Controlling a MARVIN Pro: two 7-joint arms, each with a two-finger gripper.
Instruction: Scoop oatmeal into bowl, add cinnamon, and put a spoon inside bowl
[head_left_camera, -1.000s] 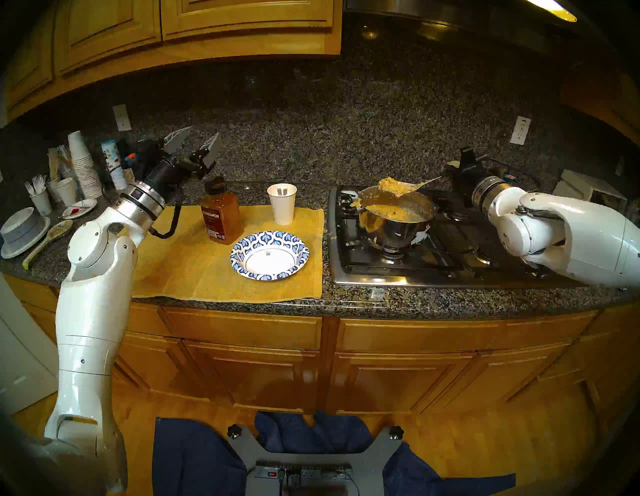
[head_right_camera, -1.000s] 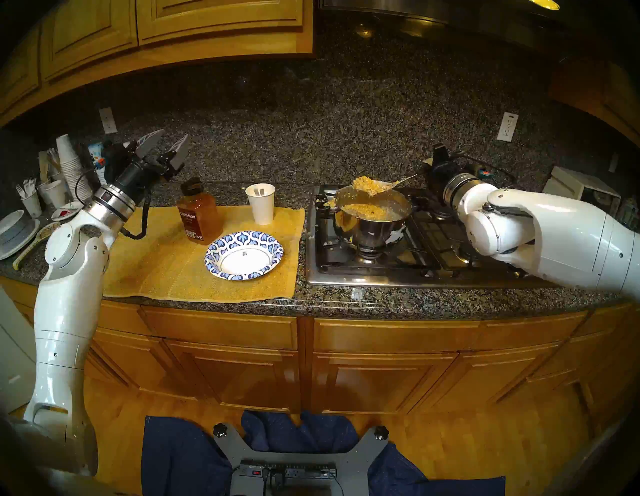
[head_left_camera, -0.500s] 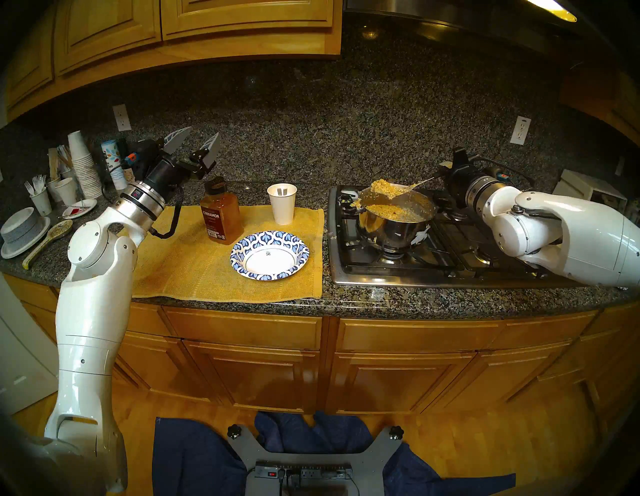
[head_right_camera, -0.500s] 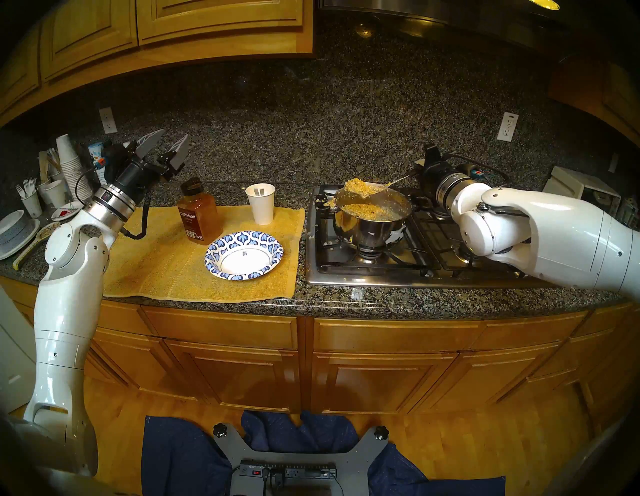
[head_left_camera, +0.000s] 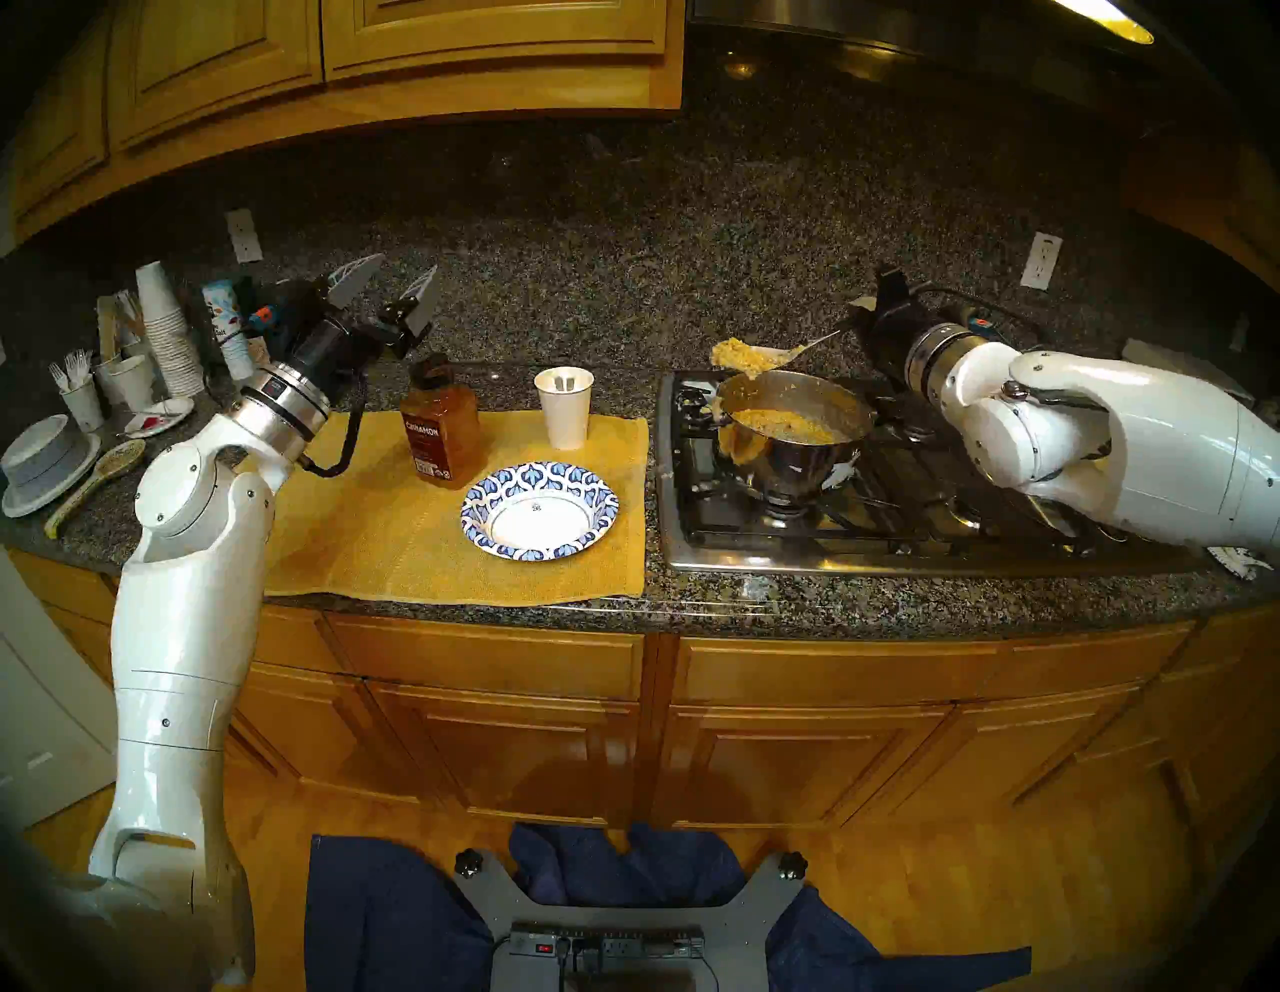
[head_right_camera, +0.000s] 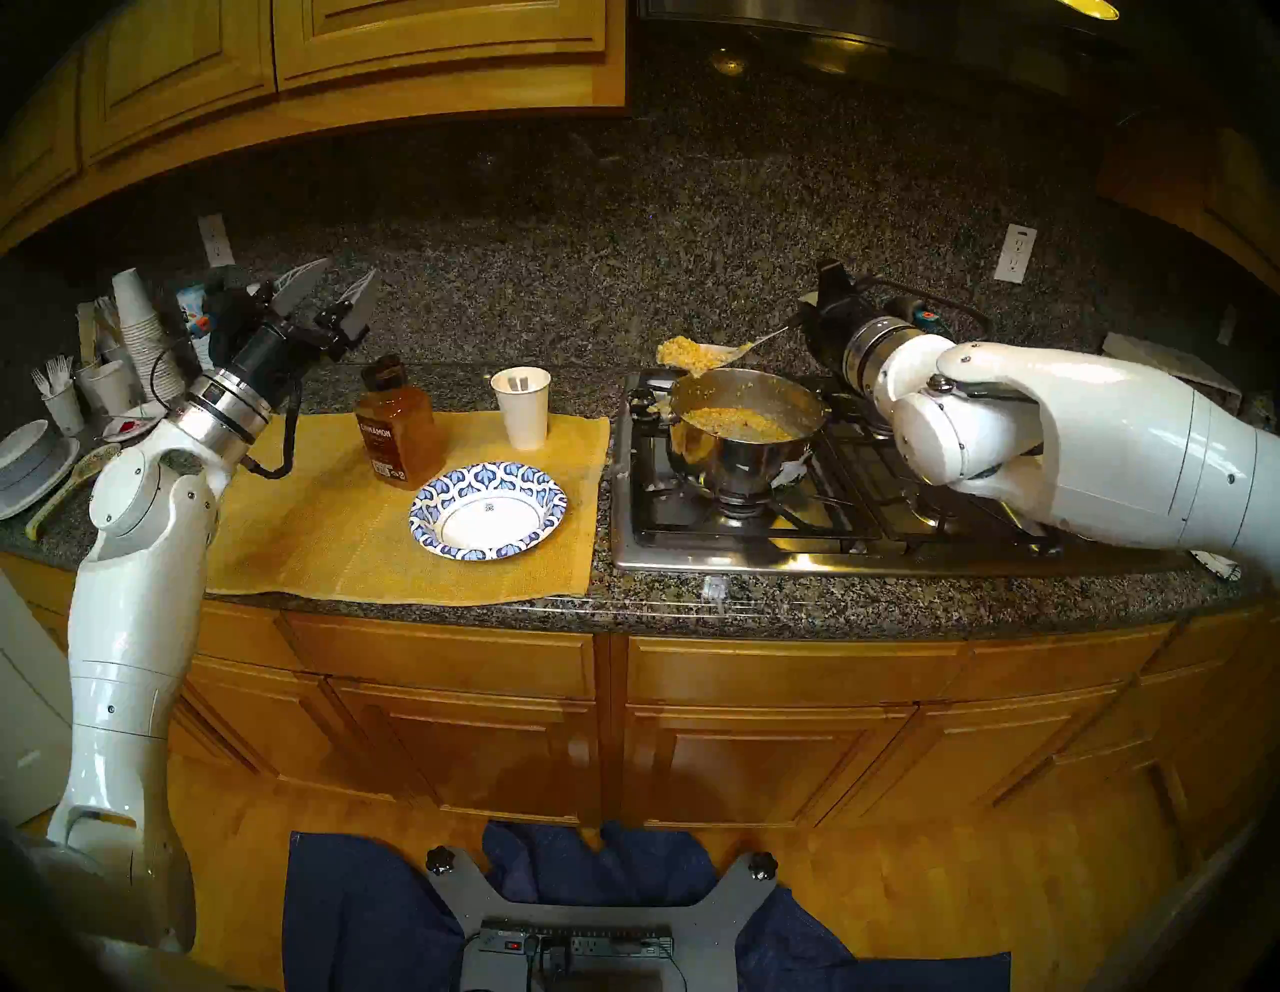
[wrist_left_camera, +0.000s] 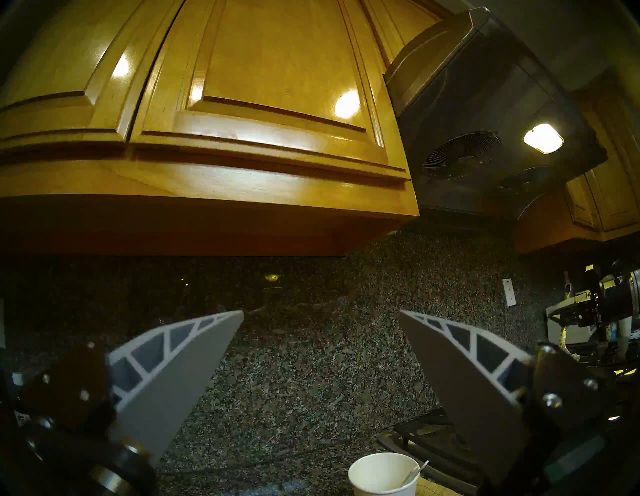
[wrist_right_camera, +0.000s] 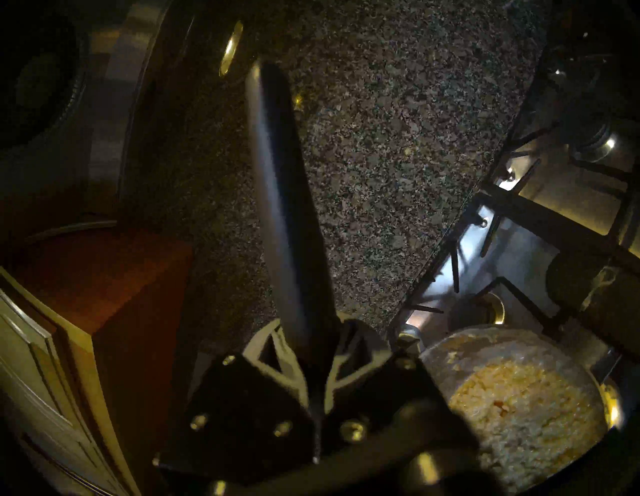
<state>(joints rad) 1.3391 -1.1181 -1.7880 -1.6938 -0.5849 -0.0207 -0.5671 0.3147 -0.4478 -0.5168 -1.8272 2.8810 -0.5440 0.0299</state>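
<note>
The oatmeal (head_left_camera: 789, 424) fills a steel pot (head_left_camera: 796, 464) on the stove. My right gripper (head_left_camera: 876, 319) is shut on the dark handle (wrist_right_camera: 287, 207) of a metal ladle (head_left_camera: 748, 355). The ladle is heaped with oatmeal and held above the pot's left rim. The blue-and-white bowl (head_left_camera: 539, 511) sits empty on the yellow mat, left of the stove. The cinnamon (head_left_camera: 440, 429) stands behind it to the left. The white spoon (wrist_left_camera: 414, 472) stands in a paper cup (head_left_camera: 564, 409). My left gripper (head_left_camera: 388, 280) is open and empty, raised left of the cinnamon.
The gas stove (head_left_camera: 900, 499) has raised black grates. The yellow mat (head_left_camera: 360, 526) covers the counter's middle. At the far left are stacked paper cups (head_left_camera: 166, 325), stacked grey-white bowls (head_left_camera: 45, 464) and a speckled spoon (head_left_camera: 97, 485). Wooden cabinets (wrist_left_camera: 242, 121) hang overhead.
My right arm has lifted the loaded ladle up and to the left, from over the pot's middle to above its left rim. The left arm has not moved.
</note>
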